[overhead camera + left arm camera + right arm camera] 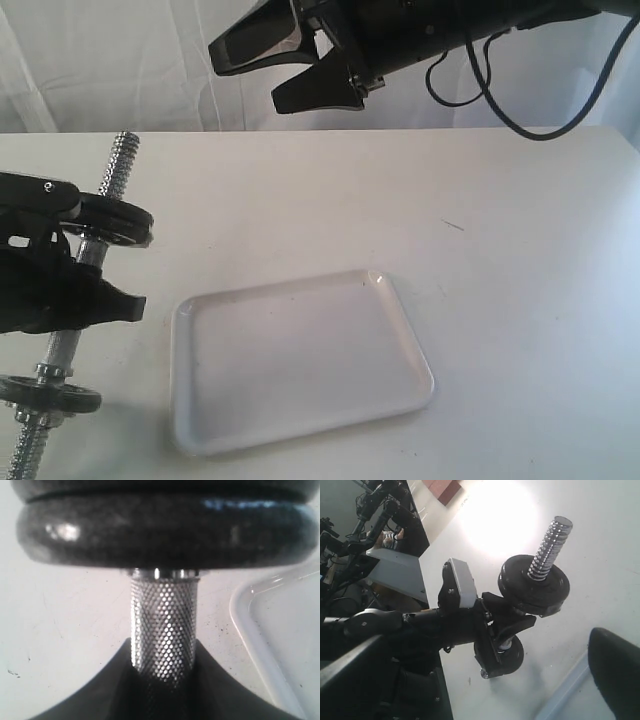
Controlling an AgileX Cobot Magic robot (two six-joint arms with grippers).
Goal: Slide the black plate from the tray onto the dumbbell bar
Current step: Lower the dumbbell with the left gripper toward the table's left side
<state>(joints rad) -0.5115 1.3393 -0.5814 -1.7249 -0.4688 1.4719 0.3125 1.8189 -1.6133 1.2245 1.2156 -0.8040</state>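
The left end effector pinches the dumbbell bar mid-shaft, black plate on it; the right end effector hangs spread above the desk.

The dumbbell bar is cut off below

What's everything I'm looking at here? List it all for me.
table: one, white, under everything
tray: one, white, mid-table, nothing on it
dumbbell bar: one, chrome, left of the tray
black plates: three as far as I can tell, all on the bar, two stacked towards its far end, one near its near end
curtain: white, behind the table
cables: two, black, looping off the right arm
left gripper: black, shut on the bar's middle
right gripper: black, open, up in the air
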